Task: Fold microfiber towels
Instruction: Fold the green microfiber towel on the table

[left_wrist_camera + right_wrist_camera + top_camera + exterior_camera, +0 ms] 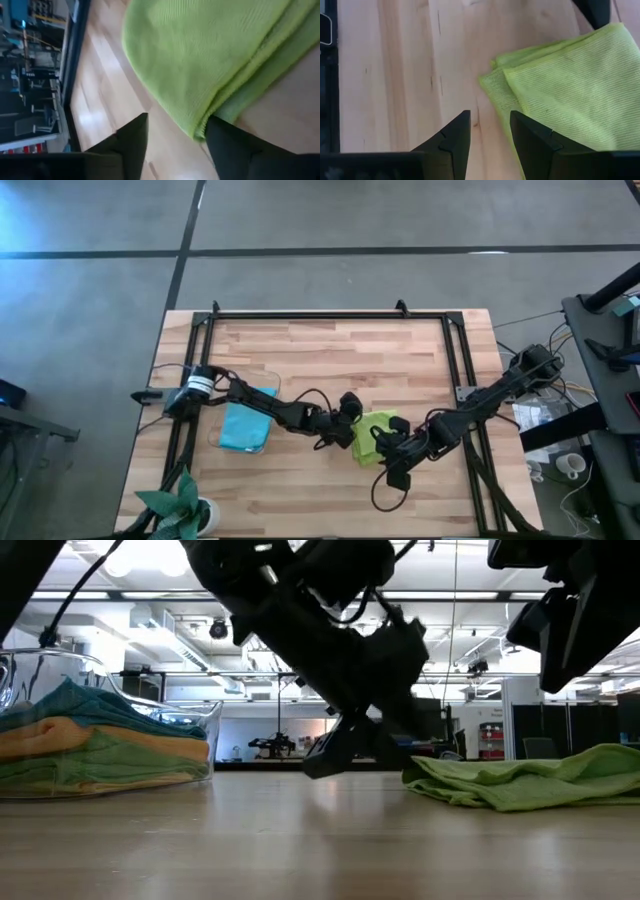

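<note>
While flanked on the table [300, 350] by the left gripper [175, 145] and right gripper [490, 137], both jaws parted and grasping nothing, lime green towel [372, 436] layers liable to slip or bunch if pinched off-edge.

One lime green towel [371, 436], one clear bin [205, 745] stacking perhaps four towels, one plant [178, 505].

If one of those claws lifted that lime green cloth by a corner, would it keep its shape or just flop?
Probably flop: the lime green towel lies in soft, uneven folds on the wooden table, sagging at its edges. It looks thin and light, so a push would likely bunch it rather than slide it whole. Its ribbed weave suggests it grips rather than slips.
</note>
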